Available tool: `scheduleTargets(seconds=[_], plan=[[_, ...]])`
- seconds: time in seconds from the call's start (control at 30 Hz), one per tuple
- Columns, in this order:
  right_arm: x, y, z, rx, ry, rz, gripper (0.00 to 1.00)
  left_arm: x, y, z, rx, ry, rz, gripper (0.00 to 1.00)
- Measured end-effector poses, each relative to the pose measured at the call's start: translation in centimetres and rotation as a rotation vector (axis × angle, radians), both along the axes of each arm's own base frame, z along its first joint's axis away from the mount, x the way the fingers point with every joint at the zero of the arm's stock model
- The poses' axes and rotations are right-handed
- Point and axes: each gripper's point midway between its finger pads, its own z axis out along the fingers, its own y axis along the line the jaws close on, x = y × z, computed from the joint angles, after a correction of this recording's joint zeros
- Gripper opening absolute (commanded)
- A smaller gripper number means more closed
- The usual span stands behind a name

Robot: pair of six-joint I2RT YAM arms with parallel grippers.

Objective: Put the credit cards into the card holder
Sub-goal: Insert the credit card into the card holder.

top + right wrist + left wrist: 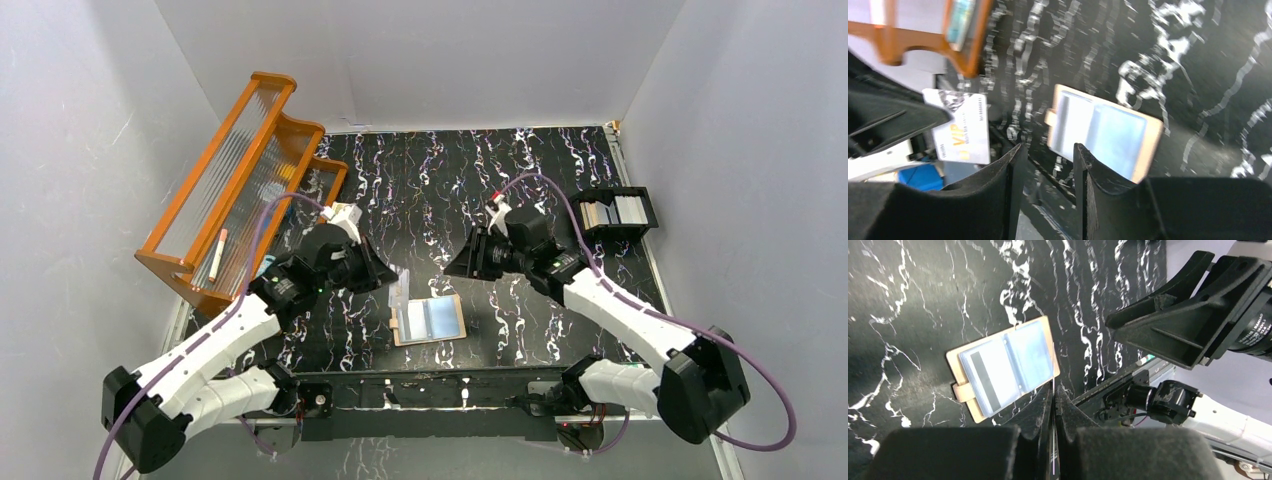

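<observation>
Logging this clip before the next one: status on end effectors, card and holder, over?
Left end effector shut on a credit card. Right end effector open, empty. Card holder lies open, nothing in the way.

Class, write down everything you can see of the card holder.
The card holder is a tan, leather-like folding wallet lying opened flat on the black marbled table, in front of the two arms. Its clear pockets face up: one shows a white card with a dark stripe, the other looks pale blue. A small tab juts from one edge.
</observation>
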Motion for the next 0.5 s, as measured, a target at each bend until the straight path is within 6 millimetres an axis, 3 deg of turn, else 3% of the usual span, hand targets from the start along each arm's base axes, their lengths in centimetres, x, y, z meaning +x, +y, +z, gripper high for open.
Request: scheduleTargets(seconds=[0.13, 0.23, 0.4, 0.5], plan=[[-0.4, -1.6, -5.8, -0.142, 0.115, -0.049, 0.47, -0.6, -0.5, -4.5, 0.002, 0.109, -0.006, 0.00], [-0.7, -2.5, -9.4, -0.233, 0.184, -0.064, 0.48, -0.7, -0.9, -6.4, -0.005, 0.169, -0.010, 0.00], [-1.5, -3.6, -12.8, -0.319, 0.240, -0.075, 0.48, -0.4, -0.8, -7.6, -0.079, 0.202, 0.009, 0.00], [-2.1, -3.7, -13.5, -0.334, 0.248, -0.069, 0.49, -0.6, -0.6, -8.4, -0.113, 0.230, 0.015, 0.00]])
